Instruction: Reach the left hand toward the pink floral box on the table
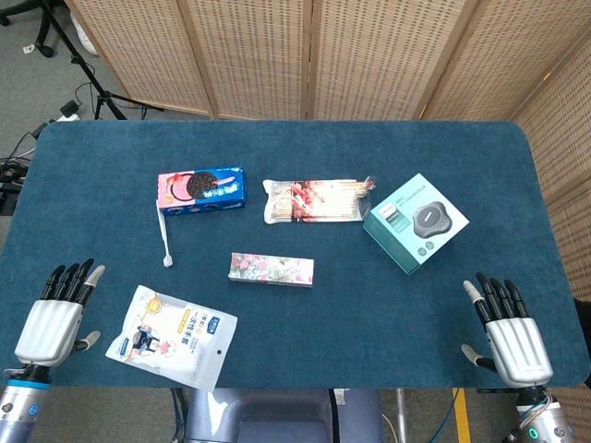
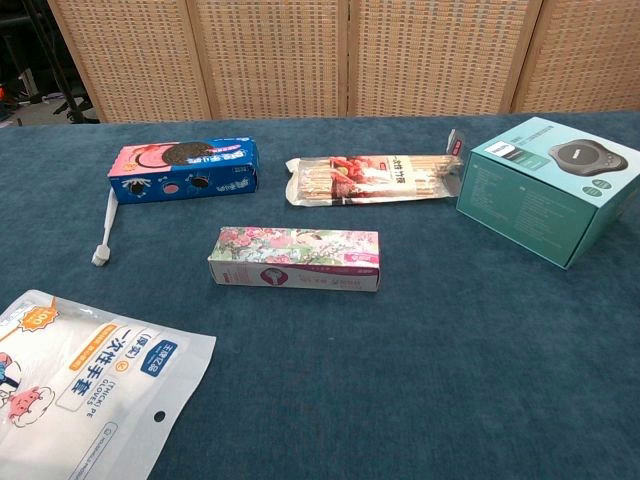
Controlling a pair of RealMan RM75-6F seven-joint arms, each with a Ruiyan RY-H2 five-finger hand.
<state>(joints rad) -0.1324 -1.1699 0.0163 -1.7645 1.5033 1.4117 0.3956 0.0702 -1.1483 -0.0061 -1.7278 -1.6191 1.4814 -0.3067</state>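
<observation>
The pink floral box (image 1: pixel 271 269) lies flat near the middle of the blue table; the chest view shows the floral box (image 2: pixel 295 258) straight ahead. My left hand (image 1: pixel 57 317) hovers at the table's near left edge, fingers extended and apart, holding nothing, well to the left of the box. My right hand (image 1: pixel 510 334) hovers at the near right edge, also open and empty. Neither hand appears in the chest view.
A white glove pouch (image 1: pixel 172 336) lies between my left hand and the box. Behind are an Oreo box (image 1: pixel 201 190), a white toothbrush (image 1: pixel 165 235), a bamboo-stick pack (image 1: pixel 317 200) and a teal device box (image 1: pixel 415 222). Wicker screens stand behind the table (image 1: pixel 388 314).
</observation>
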